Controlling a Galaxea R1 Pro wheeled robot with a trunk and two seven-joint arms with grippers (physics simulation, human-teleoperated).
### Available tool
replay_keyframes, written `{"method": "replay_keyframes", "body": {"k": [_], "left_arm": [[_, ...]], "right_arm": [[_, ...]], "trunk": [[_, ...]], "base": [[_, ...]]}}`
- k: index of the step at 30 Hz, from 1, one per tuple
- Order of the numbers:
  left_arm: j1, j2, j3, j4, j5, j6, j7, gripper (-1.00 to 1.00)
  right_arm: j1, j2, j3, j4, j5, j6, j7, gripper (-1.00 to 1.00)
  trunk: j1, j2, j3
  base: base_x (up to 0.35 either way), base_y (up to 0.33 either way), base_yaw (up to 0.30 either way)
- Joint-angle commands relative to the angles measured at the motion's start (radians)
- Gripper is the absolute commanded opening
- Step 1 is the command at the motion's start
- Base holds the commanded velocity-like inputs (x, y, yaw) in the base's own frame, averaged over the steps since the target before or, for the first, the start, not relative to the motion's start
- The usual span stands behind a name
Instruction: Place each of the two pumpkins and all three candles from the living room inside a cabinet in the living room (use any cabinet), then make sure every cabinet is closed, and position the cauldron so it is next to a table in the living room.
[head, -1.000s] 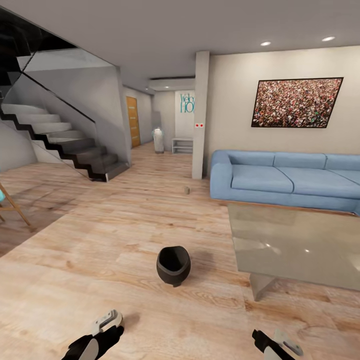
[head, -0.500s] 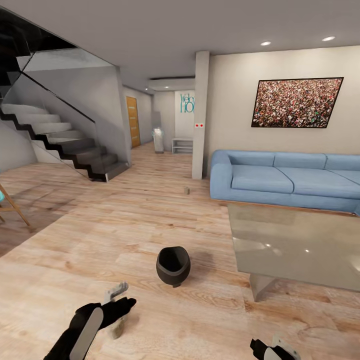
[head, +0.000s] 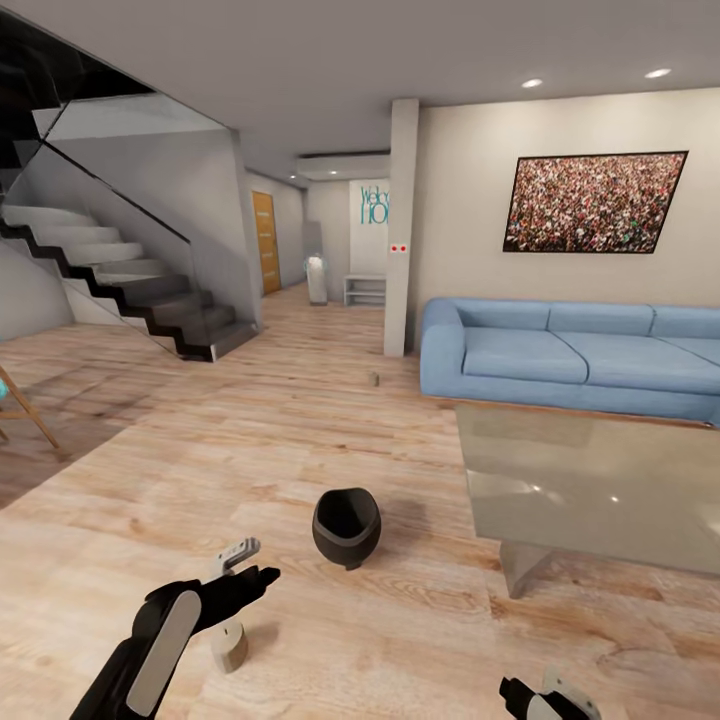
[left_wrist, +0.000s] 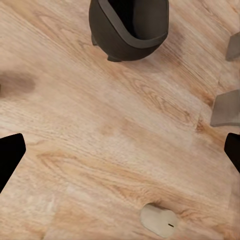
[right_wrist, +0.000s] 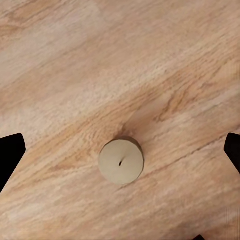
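The black cauldron (head: 345, 527) stands on the wood floor just left of the glass-topped table (head: 600, 490). My left gripper (head: 258, 566) hovers open to the cauldron's near left. A tan candle (head: 228, 648) stands on the floor under that arm. In the left wrist view the cauldron (left_wrist: 127, 25) lies ahead of the open left gripper (left_wrist: 120, 155). My right gripper (head: 545, 700) is at the lower edge, and the right wrist view has it (right_wrist: 120, 155) open straight above another candle (right_wrist: 121, 161). A third candle (head: 375, 379) sits far off by the pillar. The pumpkins and cabinet are out of view.
A blue sofa (head: 580, 360) runs along the right wall behind the table. A staircase (head: 130, 290) rises at the left, and a white pillar (head: 400, 230) stands mid-room. A wooden chair leg (head: 25, 415) pokes in at the left edge. The table's grey base (left_wrist: 227, 107) is near the cauldron.
My left arm has lifted and reached forward toward the cauldron, uncovering the candle on the floor beneath it. The right gripper has sunk slightly toward the picture's lower edge.
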Motion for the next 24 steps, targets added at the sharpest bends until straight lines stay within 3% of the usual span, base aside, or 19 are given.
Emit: {"method": "replay_keyframes", "body": {"k": [1, 9, 11, 13, 16, 20, 24], "left_arm": [[-0.001, 0.001, -0.002, -0.001, 0.012, 0.002, 0.009, 1.00], [-0.001, 0.002, -0.002, -0.001, 0.013, 0.011, 0.005, 1.00], [-0.001, 0.002, -0.002, -0.002, 0.032, 0.030, 0.003, 1.00], [-0.001, 0.003, -0.003, -0.003, 0.089, 0.057, 0.000, 1.00], [-0.002, 0.022, -0.004, -0.005, 0.210, 0.103, -0.008, 1.00], [-0.002, 0.088, -0.004, -0.001, 0.342, 0.138, -0.080, 1.00], [-0.002, 0.142, -0.005, 0.001, 0.437, 0.167, -0.182, 1.00]], "right_arm": [[0.000, 0.000, 0.008, -0.003, -0.004, 0.006, -0.007, 1.00], [0.000, 0.002, 0.008, -0.004, -0.003, 0.003, -0.007, 1.00], [0.000, 0.002, 0.008, -0.004, -0.002, 0.003, -0.007, 1.00], [0.000, 0.003, 0.008, -0.004, -0.002, 0.002, -0.007, 1.00], [0.000, 0.003, 0.008, -0.004, -0.001, -0.003, -0.007, 1.00], [0.000, 0.003, 0.010, -0.004, 0.001, -0.012, -0.007, 1.00], [0.000, 0.003, 0.010, -0.004, 0.016, -0.013, -0.006, 1.00]], "trunk": [[0.004, -0.008, -0.004], [0.035, -0.064, -0.029], [0.042, -0.078, -0.036], [0.050, -0.092, -0.042], [0.061, -0.113, -0.051], [0.077, -0.141, -0.064], [0.092, -0.169, -0.076]], "base": [[0.000, 0.000, 0.000], [0.000, 0.000, 0.000], [0.000, 0.000, 0.000], [0.000, 0.000, 0.000], [0.000, 0.000, 0.000], [0.000, 0.000, 0.000], [0.000, 0.000, 0.000]]}}
